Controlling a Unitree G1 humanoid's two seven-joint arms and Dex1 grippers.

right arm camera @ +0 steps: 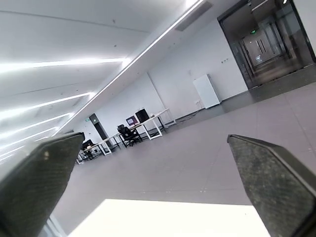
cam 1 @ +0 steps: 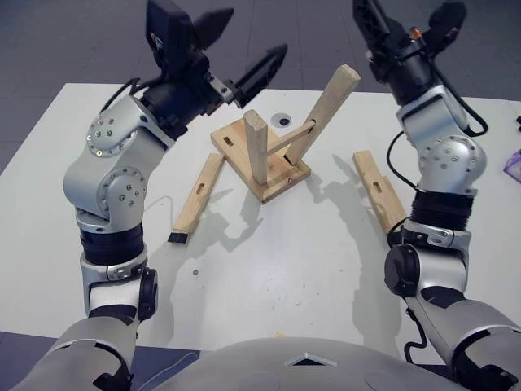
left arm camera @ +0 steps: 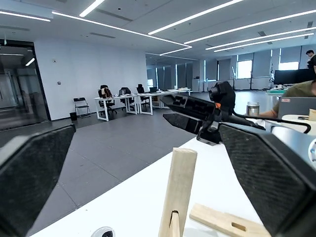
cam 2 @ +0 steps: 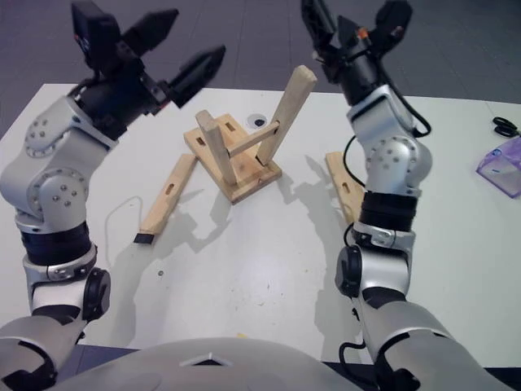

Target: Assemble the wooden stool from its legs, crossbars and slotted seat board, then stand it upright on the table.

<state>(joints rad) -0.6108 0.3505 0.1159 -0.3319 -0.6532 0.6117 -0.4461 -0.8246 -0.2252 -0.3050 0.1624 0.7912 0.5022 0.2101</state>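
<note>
We work over a white table [cam 1: 269, 269] set on a dark grey floor [cam 1: 73, 41]. The board [cam 1: 283, 176] lies flat near the table's far middle. Two legs stand in it: an upright leg [cam 1: 257, 147] on the near side and a leaning leg [cam 1: 326, 110] that tilts away to the right. A crossbar [cam 1: 289, 138] joins the two. A left loose leg [cam 1: 198, 199] lies flat just beside the board. A right loose leg [cam 1: 378, 189] lies flat further off, apart from it. A small round grommet [cam 1: 282, 120] sits in the table behind the board.

Our left gripper [cam 1: 252, 34] hangs above the table, left of the board, with its fingers spread wide and nothing between them. Our right gripper [cam 1: 407, 12] is raised over the far right side, also wide and holding nothing.

The left wrist view adds the room: an open office with desks [left arm camera: 133, 101], chairs and ceiling light strips [left arm camera: 207, 15]. It also looks past the leaning leg's top to the right gripper. The right wrist view gives more floor and the table's far edge.

The right eye view takes in scissors [cam 2: 506, 126] and a purple box [cam 2: 505, 167] at the table's right edge. We cannot tell what the box holds.
</note>
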